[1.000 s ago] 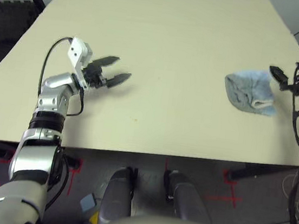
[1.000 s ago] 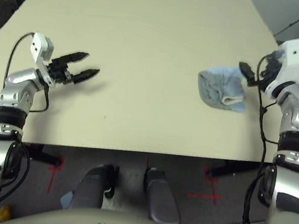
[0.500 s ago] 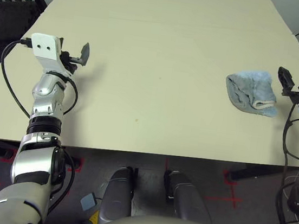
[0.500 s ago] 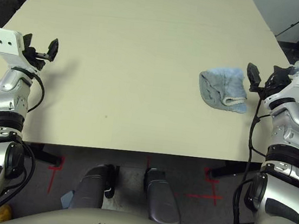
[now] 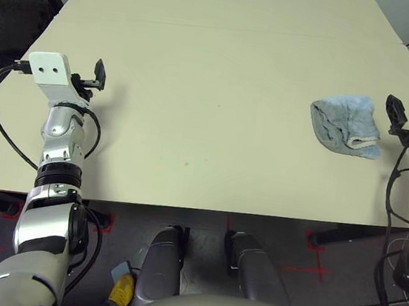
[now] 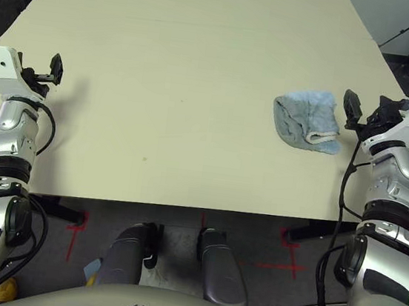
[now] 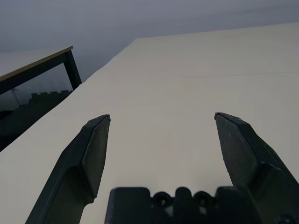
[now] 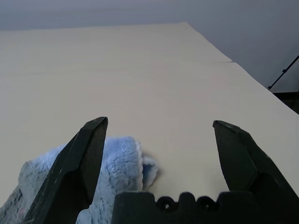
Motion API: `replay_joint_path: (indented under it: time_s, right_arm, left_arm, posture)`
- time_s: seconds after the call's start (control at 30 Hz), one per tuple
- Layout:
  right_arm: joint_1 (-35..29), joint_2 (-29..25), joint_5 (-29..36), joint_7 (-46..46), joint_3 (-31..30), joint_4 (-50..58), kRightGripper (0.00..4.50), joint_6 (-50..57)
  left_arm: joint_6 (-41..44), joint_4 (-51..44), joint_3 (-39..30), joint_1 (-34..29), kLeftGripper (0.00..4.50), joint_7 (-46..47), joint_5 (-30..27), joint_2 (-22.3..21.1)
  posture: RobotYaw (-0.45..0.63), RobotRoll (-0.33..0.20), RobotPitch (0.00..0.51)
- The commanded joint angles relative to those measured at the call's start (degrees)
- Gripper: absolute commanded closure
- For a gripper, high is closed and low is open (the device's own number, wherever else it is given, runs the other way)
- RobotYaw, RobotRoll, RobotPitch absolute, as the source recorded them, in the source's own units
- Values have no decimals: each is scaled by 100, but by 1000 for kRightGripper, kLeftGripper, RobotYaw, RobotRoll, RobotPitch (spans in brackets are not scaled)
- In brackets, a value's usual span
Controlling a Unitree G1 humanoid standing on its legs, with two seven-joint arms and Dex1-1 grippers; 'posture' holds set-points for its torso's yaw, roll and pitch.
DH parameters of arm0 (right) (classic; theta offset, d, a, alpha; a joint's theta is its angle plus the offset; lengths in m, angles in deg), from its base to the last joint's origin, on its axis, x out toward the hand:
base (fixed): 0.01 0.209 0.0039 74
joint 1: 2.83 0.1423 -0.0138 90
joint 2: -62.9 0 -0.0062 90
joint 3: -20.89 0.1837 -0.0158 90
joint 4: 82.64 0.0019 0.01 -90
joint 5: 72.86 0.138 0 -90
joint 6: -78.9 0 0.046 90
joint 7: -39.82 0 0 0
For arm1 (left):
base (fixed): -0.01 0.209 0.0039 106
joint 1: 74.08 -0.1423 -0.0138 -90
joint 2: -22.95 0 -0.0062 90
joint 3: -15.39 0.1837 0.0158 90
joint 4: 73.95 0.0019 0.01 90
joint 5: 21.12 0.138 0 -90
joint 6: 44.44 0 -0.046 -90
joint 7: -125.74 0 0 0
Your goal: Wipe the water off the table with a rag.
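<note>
Beige top: the table (image 5: 220, 88) spreads pale and smooth in front of me, with a faint seam line running across it farther out.
Rag: the rag (image 6: 307, 121) lies bunched on the table near its right edge, light blue-grey terry with a whitish rolled hem along its near right side.
My right gripper (image 8: 161, 135): it hovers just beside the rag, to its right and apart from it; its jaws stand wide apart with nothing between them. In my right wrist view the fluffy cloth sits beside and behind one finger (image 8: 81, 161).
My left gripper (image 7: 161, 133): it hangs over the left edge of the table, well apart from the rag; its jaws are spread wide and hold nothing. Bare table top shows between the fingers.
Water: I cannot make out any blotches on the table top.
Beyond the left corner: a second table (image 7: 42, 70) with a dark leg stands off to the side.
</note>
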Motion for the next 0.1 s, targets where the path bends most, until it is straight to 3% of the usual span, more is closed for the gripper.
replay_joint_path:
  time_s: [0.03,0.1]
  right_arm:
    - [22,32,14,18,35,-148,22,-94]
    - [37,41,10,15,28,-162,22,-102]
  left_arm:
    - [-90,197,-4,55,0,-3,76,-72]
    - [-122,247,-4,69,0,-15,78,-88]
  posture:
    - [-64,0,203]
    - [-62,0,201]
